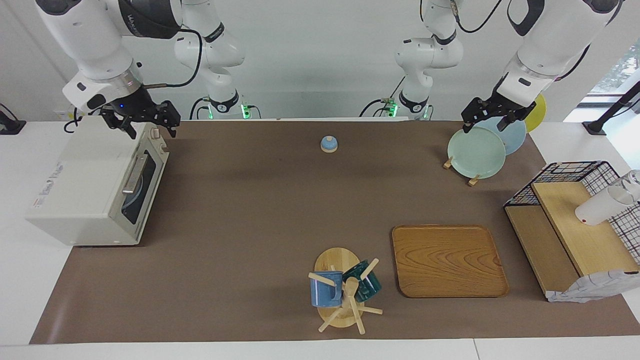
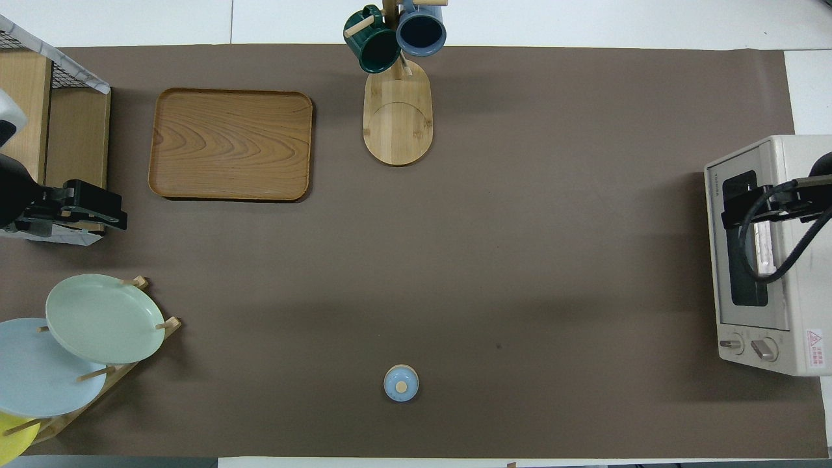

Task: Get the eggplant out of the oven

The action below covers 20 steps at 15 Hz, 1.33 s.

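Two mugs (image 1: 345,289), three plates (image 1: 476,152), one shut oven (image 1: 95,187)

From my seat I see the boxy cream-white toaster oven (image 1: 82,187) as smooth painted metal with a glossy dark glass door and a brushed metal bar handle. The wide brown table mat (image 1: 260,210) looks matt, like paper. The rectangular wooden tray (image 1: 447,260) shows strong grain under a soft sheen. The pale green round plate (image 1: 476,152) looks glazed and smooth. The black wire basket (image 1: 575,172) holds plain matt wooden shelves.
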Each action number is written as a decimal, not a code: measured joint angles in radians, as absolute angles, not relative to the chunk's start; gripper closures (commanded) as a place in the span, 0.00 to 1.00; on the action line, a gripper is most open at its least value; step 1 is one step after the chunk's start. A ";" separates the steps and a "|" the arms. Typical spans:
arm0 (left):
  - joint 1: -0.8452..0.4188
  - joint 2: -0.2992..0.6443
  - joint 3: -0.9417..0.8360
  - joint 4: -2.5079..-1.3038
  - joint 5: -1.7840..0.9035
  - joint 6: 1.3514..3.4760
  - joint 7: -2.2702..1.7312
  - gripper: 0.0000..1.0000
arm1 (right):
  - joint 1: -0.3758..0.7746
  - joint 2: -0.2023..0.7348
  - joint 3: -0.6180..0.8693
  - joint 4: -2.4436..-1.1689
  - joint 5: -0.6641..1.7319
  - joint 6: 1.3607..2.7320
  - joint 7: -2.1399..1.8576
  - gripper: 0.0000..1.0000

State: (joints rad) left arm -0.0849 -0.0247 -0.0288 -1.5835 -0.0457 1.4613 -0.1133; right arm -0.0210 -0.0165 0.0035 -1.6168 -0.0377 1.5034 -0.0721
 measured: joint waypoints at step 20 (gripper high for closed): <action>-0.085 -0.025 -0.029 -1.583 -0.046 1.461 -0.113 0.00 | -0.097 -0.082 -0.011 -1.957 -0.148 1.835 -0.110 1.00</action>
State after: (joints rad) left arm -0.0849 -0.0247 -0.0288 -1.5835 -0.0457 1.4613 -0.1133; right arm -0.0967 -0.0819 -0.0109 -1.9573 -0.1483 1.8353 -0.1101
